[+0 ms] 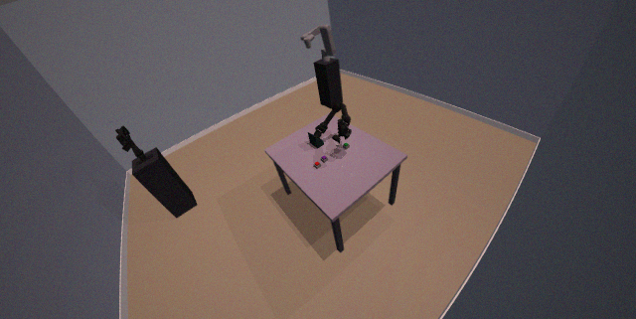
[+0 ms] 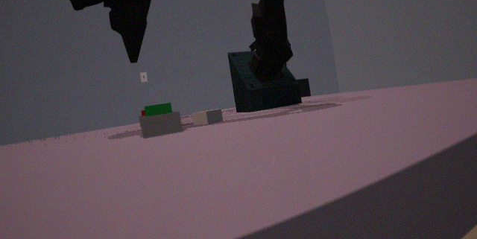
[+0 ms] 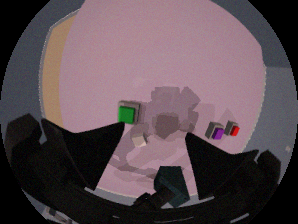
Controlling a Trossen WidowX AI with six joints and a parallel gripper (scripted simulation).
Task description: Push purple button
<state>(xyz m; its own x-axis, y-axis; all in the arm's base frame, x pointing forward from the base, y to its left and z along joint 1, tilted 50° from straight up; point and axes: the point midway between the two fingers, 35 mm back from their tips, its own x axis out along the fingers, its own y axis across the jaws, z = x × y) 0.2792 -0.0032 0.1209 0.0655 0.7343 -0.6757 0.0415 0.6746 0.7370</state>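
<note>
Purple button out beyond the finger on the wrist view's right, end effector wide open

Purple button (image 1: 324, 157) (image 3: 218, 133): on the desk (image 1: 348, 180) (image 2: 223, 179) (image 3: 165, 50), in a grey square housing, cap standing proud. Just beside the red button (image 1: 317, 164) (image 2: 143, 112) (image 3: 235, 130); hidden from the exterior view.

End effector (image 1: 339, 141) (image 2: 134, 62) (image 3: 156, 131): spread wide, nothing between the fingers, tips raised over the desk and pointing down. Spread of the fingers roughly crosswise in the wrist view, purple button near that same line, outside the gap. Green button (image 1: 346, 145) (image 2: 158, 109) (image 3: 127, 115) nearer than the purple one, past the opposite fingertip. White block (image 2: 207, 117) (image 3: 139, 138) close to the green housing, not gripped.

Containers: none seen; nothing to fill or empty.

Progress: uncertain, a sprung-back cap and an unpressed one looking alike. If still to press: sideways travel toward purple first, fingers closed to a narrow tip, then straight down. Likely trouble: red button caught by an open finger, or green button and block brushed by an early descent. If already pressed: only staying clear.
</note>
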